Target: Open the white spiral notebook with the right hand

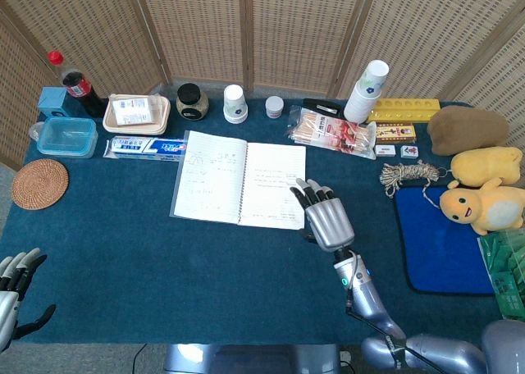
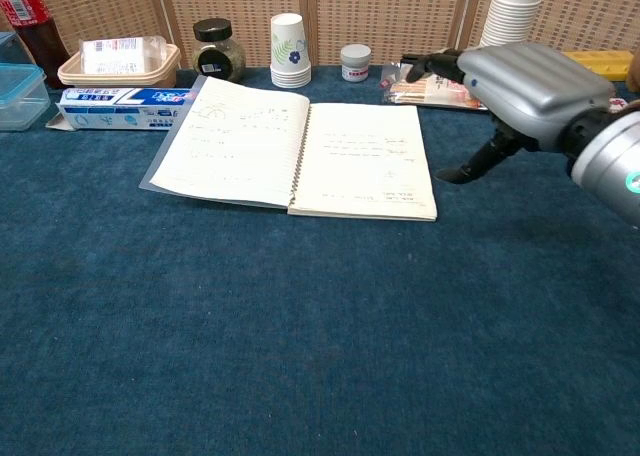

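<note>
Notebook (image 1: 239, 180) is lying open flat at mid counter (image 1: 123, 251), right hand (image 1: 326, 219) hovering empty with fingers spread just beside its right edge; judging task done, lifting clear without brushing pages seems best.
</note>
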Available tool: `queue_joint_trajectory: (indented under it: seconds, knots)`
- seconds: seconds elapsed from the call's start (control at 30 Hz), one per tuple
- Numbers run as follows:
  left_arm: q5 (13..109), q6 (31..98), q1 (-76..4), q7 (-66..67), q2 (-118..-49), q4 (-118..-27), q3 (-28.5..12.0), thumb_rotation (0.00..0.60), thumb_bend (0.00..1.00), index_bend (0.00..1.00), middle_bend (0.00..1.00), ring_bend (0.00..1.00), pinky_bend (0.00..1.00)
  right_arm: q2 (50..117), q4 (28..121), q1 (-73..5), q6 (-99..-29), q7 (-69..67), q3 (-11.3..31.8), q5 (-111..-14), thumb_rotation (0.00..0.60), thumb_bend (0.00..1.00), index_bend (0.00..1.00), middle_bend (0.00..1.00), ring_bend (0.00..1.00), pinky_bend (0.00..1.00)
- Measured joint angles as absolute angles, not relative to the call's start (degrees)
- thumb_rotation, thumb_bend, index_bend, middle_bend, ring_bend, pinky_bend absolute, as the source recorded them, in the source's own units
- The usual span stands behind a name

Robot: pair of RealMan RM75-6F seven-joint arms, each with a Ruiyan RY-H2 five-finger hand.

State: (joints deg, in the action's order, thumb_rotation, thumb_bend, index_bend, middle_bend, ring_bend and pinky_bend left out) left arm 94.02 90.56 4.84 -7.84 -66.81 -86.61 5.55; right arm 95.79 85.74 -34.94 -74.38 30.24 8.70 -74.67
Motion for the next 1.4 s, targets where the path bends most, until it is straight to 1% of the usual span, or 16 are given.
queue_joint_trajectory:
  seconds: [0.3, 0.6, 0.8, 0.97, 1.4]
  knots:
    - [93.52, 89.91, 4.54, -4.76, -66.55, -88.64, 5.34, 0.6, 0.25, 0.16, 0.07, 0.03, 0.0, 89.03, 90.7, -29.16, -76.96, 31.4, 4.29, -74.7, 0.571, 0.21, 0.21, 0.21, 0.19, 0.31]
    - [92.01, 89.68, 4.58, -2.28, -66.42, -89.58, 4.7, 0.6, 0.25, 0.16, 0.07, 0.03, 0.0, 85.79, 92.92, -23.18, -80.66, 30.85, -0.11, -76.09, 0.574, 0.2, 0.21, 0.21, 0.18, 0.28]
    - [90.66, 89.19, 4.85, -1.41, -66.61, -89.83, 4.5, 0.6, 0.25, 0.16, 0.07, 0.03, 0.0, 84.31, 92.99, -18.7, -84.19, 29.06, -2.26, -77.48, 0.572, 0.2, 0.2, 0.21, 0.17, 0.27]
    - [90.23, 89.15, 5.0, -1.39, -66.9, -89.74, 4.39, 0.6, 0.25, 0.16, 0.07, 0.03, 0.0, 83.43, 92.27, -16.22, -85.67, 26.84, -3.06, -79.04, 0.572, 0.2, 0.2, 0.2, 0.16, 0.26]
    - [90.28, 90.98, 6.03, -1.05, -66.89, -90.18, 4.2, 0.6, 0.25, 0.16, 0.07, 0.03, 0.0, 82.49, 90.84, -13.01, -86.57, 22.87, -2.14, -80.91, 0.575, 0.2, 0.19, 0.19, 0.15, 0.25]
